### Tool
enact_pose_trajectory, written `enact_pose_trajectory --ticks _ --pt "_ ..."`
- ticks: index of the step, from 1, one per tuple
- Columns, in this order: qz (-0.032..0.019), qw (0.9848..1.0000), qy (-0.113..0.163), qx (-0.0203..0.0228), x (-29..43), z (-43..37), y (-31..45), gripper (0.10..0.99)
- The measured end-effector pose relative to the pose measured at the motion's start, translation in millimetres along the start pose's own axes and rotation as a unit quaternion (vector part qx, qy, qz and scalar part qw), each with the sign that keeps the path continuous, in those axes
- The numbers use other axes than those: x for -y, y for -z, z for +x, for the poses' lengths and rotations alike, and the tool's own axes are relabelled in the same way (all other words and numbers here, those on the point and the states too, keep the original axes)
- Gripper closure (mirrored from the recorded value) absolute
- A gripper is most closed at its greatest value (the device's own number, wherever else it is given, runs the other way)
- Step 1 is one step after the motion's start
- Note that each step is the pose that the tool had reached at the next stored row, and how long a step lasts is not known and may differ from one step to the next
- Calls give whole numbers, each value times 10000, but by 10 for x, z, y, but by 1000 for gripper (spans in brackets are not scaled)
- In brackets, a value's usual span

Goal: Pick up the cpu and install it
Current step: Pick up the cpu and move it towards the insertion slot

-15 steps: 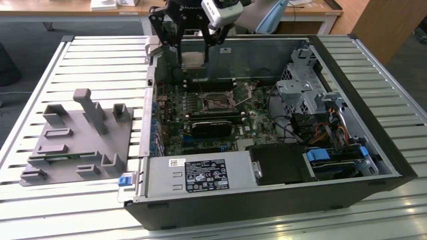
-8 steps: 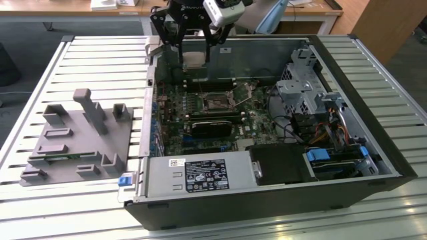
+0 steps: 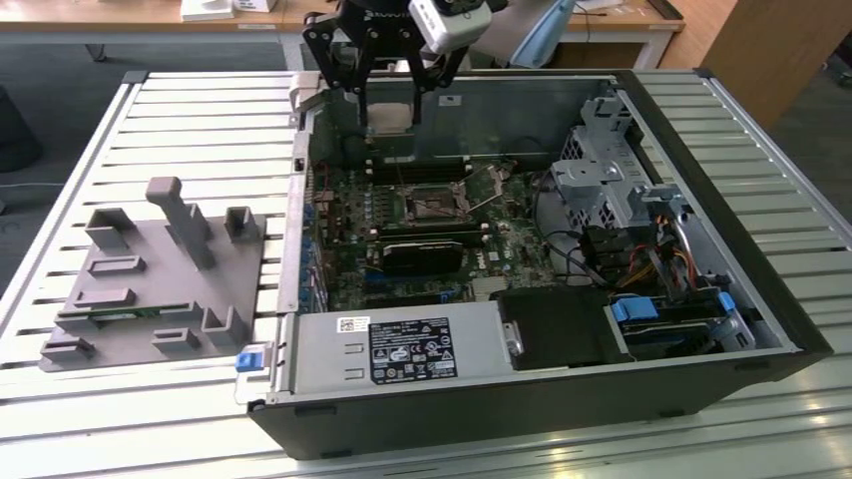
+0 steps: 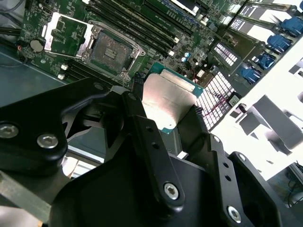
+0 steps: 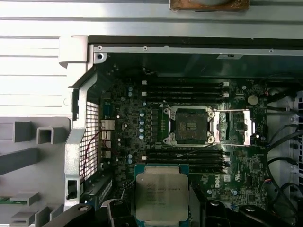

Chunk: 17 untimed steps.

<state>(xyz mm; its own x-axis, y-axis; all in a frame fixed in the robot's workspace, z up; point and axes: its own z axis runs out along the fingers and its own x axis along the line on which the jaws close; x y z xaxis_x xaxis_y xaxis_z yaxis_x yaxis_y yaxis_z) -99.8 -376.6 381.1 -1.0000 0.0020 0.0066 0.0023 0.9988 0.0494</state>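
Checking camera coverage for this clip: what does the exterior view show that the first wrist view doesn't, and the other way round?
The exterior view adds a grey metal box with a black label, blue plastic drive tabs, and the computer case's black outer side. The first wrist view adds a round silver coin cell and a perforated metal vent grille. Both share the gripper shut on the silvery-grey square cpu, the empty silver-framed square socket, and the grey plastic fixture tray.
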Motion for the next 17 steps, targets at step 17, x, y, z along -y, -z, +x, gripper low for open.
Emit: enact_pose_trajectory --ticks 17 --pt "1 10000 0 0 -46 -77 -1 545"
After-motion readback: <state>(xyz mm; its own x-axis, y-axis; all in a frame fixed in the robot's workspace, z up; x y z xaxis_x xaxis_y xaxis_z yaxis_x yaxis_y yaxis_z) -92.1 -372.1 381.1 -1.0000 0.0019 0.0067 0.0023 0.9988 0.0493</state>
